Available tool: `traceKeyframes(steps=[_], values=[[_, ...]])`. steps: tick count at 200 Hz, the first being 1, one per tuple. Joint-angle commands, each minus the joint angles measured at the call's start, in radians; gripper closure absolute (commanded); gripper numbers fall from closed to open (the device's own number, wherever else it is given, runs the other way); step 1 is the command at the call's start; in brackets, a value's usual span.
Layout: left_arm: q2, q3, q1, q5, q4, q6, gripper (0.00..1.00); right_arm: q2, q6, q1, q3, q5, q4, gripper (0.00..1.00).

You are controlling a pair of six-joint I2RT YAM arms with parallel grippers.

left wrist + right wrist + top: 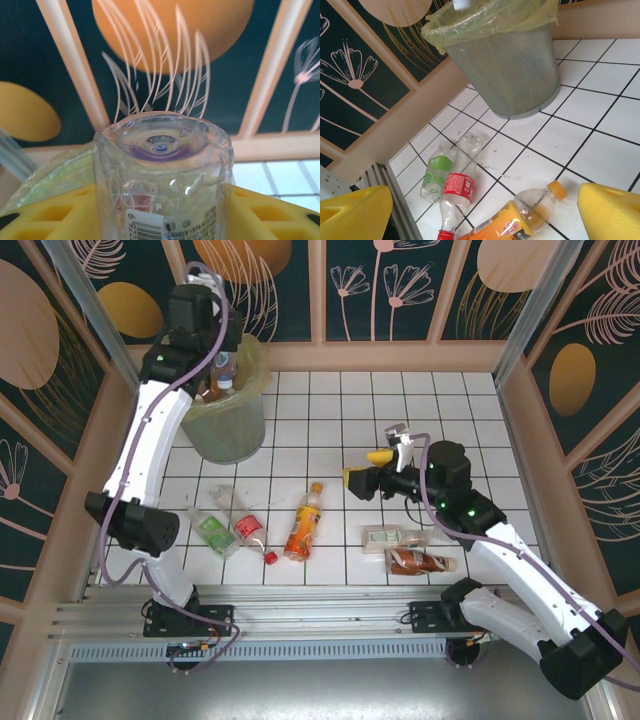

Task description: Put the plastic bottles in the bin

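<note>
My left gripper [215, 362] hangs over the bin [228, 428], shut on a clear plastic bottle [162, 170] whose base faces the camera between the yellow fingers [45, 215]. The bin's yellow-green bag [52, 172] lies just below. On the tiles lie a green-label bottle [212, 530], a red-label bottle [250, 529] and an orange bottle [303, 523], with two more crushed bottles [395, 536] at the right. My right gripper [372, 472] hovers open above the middle of the floor, and its wrist view looks toward the orange bottle [520, 220], the red-label bottle [456, 192] and the bin [505, 65].
Patterned wall panels with wooden frames enclose the tiled floor [330, 420] on three sides. A metal rail [300, 615] runs along the near edge by the arm bases. Open tiles stretch between the bin and the right gripper.
</note>
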Motion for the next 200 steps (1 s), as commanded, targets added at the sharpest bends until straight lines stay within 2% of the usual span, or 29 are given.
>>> traceKeyframes(steps=[1, 43, 100, 157, 181, 200], values=[[0.045, 0.019, 0.008, -0.096, -0.054, 0.083, 0.41, -0.033, -0.021, -0.007, -0.012, 0.020, -0.009, 0.04], [0.127, -0.020, 0.012, -0.229, -0.082, 0.157, 0.40, -0.053, -0.026, -0.009, -0.014, 0.039, -0.040, 0.04], [0.165, -0.041, 0.014, -0.088, -0.199, 0.118, 0.41, -0.044, -0.029, -0.009, -0.016, 0.041, -0.045, 0.04], [0.203, -0.028, 0.014, -0.079, -0.230, 0.084, 0.29, -0.039, -0.027, -0.009, -0.014, 0.059, -0.058, 0.04], [0.189, 0.003, 0.014, -0.079, -0.224, 0.045, 0.26, -0.036, -0.012, -0.009, -0.015, 0.111, -0.070, 0.04], [0.156, 0.013, 0.013, -0.060, -0.214, 0.003, 0.22, -0.031, 0.018, -0.009, -0.014, 0.218, -0.091, 0.05]])
